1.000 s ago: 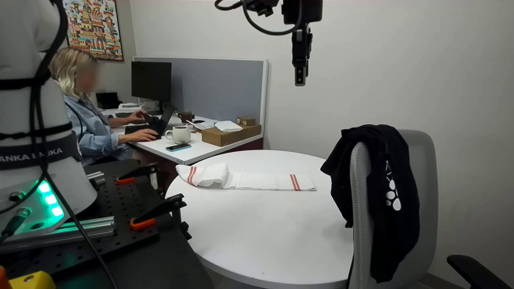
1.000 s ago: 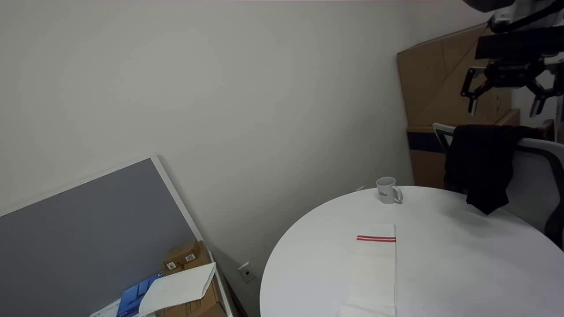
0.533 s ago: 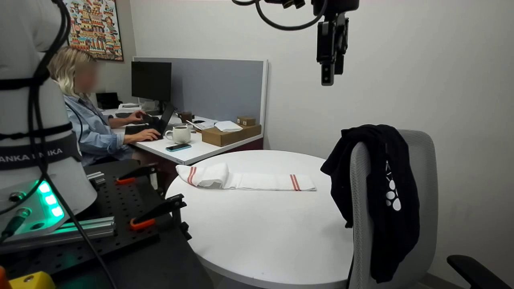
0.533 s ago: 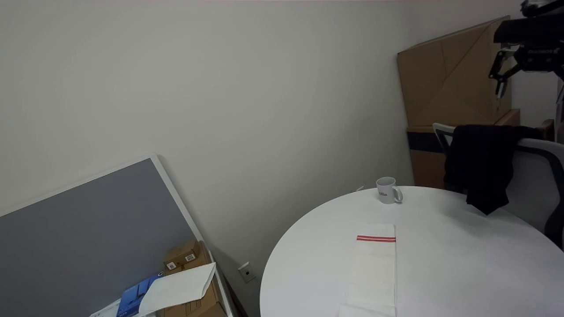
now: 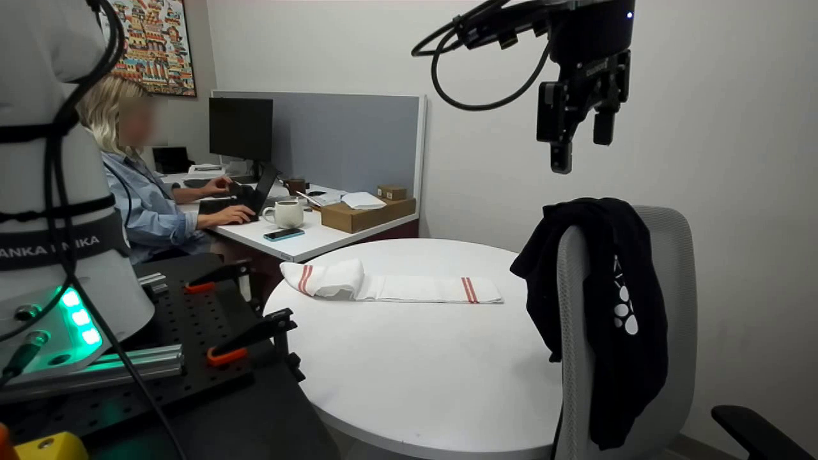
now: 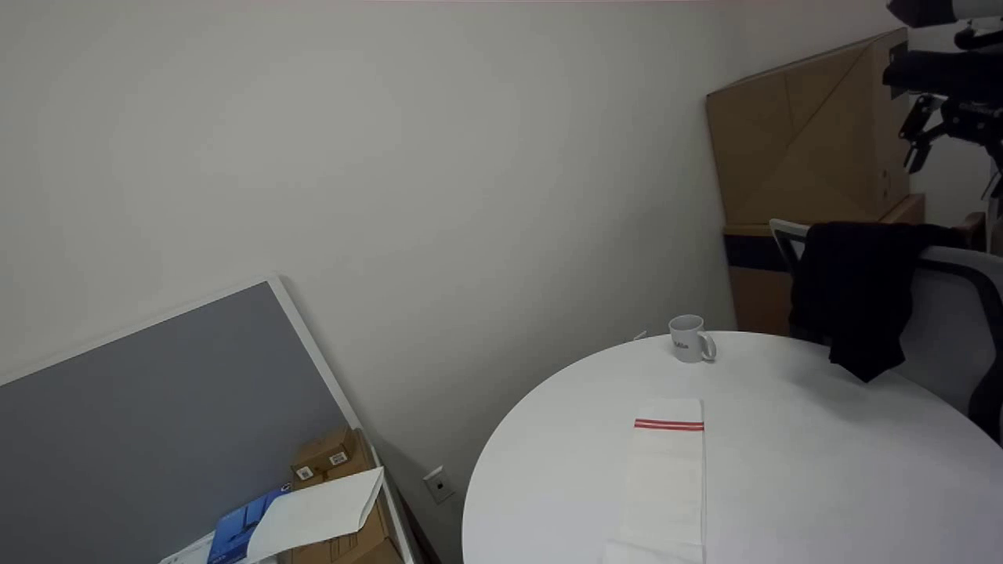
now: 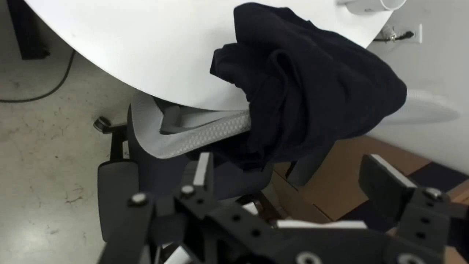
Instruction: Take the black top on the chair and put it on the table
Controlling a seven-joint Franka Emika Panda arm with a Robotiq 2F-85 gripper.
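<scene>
the gripper (image 5: 581, 155) is opened wide, with nothing held between its 2 fingers (image 5: 561, 158). below and apart from them, the black top (image 5: 604, 306) is draped over the back of the chair (image 5: 680, 306); the table (image 5: 415, 370) is also seen below.

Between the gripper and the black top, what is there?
Nothing visible: in an exterior view, a bare gap, with the wall behind, separates the gripper from the black top below.

Free air separates the spread gripper (image 5: 582, 154) from the black top (image 5: 626, 377) below, the chair back (image 5: 679, 313) stands upright beneath its folds, and bare table (image 5: 422, 358) runs between that back and two obstacles, a folded towel (image 5: 415, 289) and a mug (image 6: 686, 341).
</scene>
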